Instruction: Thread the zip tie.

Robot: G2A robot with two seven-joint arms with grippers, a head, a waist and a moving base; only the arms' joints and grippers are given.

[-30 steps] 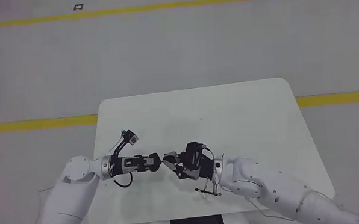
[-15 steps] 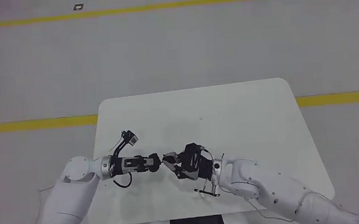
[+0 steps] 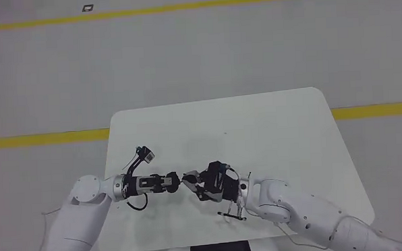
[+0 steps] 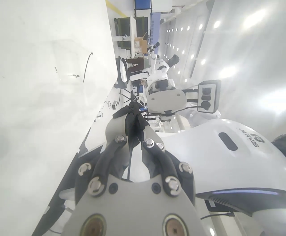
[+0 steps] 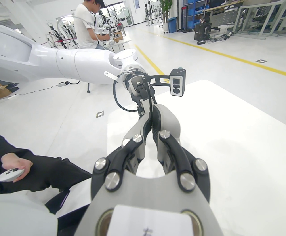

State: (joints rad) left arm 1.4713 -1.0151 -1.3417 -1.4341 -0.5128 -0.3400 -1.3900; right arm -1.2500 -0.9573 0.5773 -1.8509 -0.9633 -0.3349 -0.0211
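The two grippers meet tip to tip above the white table's front middle. My left gripper is shut on a thin black zip tie, whose strap runs back between its fingers. My right gripper faces it, with jaws closed on the same zip tie. In the right wrist view the strap curves up from the right gripper toward the left gripper. The tie's head is hidden where the fingertips meet.
A short, thin black strip lies on the table farther out, with small dark specks beside it. The table's front edge lies just below the grippers. Its far half offers free room.
The right wrist has shifted very slightly toward the front edge. Both grippers stay closed and tip to tip.
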